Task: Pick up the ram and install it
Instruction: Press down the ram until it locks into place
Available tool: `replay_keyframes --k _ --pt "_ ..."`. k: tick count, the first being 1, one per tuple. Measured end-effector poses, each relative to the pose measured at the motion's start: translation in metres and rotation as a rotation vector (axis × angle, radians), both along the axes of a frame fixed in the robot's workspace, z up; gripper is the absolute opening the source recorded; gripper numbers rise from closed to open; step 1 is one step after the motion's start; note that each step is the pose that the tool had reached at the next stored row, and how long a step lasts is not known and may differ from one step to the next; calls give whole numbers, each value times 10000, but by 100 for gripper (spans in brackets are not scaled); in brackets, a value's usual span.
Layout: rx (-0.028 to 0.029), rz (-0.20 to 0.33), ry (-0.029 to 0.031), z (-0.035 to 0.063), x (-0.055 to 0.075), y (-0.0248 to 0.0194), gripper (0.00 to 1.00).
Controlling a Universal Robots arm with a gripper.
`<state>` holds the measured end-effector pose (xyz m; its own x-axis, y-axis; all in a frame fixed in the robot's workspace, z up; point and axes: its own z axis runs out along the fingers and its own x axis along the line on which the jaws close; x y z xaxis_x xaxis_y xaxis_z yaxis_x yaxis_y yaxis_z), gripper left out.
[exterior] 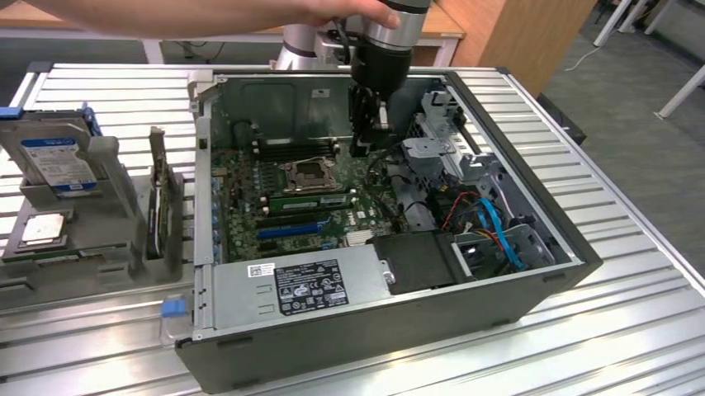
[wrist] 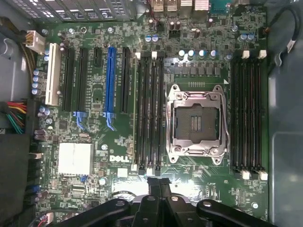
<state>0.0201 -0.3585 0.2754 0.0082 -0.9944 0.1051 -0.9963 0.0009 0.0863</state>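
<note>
the gripper (wrist: 158,182) hung over the motherboard (wrist: 118,137) inside the computer case (exterior: 529,289), jaws closed on nothing visible. the ram (exterior: 312,200) sat in a slot beside the cpu socket (wrist: 196,123); seating it well called for even downward pressure.

The open case (exterior: 518,99) leaves the motherboard (wrist: 118,137) reachable from above; drive cage (exterior: 435,157) and cables (exterior: 496,227) crowd one side.
</note>
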Motion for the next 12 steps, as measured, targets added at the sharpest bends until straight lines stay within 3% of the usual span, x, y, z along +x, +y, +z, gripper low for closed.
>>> replay_keyframes --k 12 --pt "2 0 -1 -1 0 1 10"
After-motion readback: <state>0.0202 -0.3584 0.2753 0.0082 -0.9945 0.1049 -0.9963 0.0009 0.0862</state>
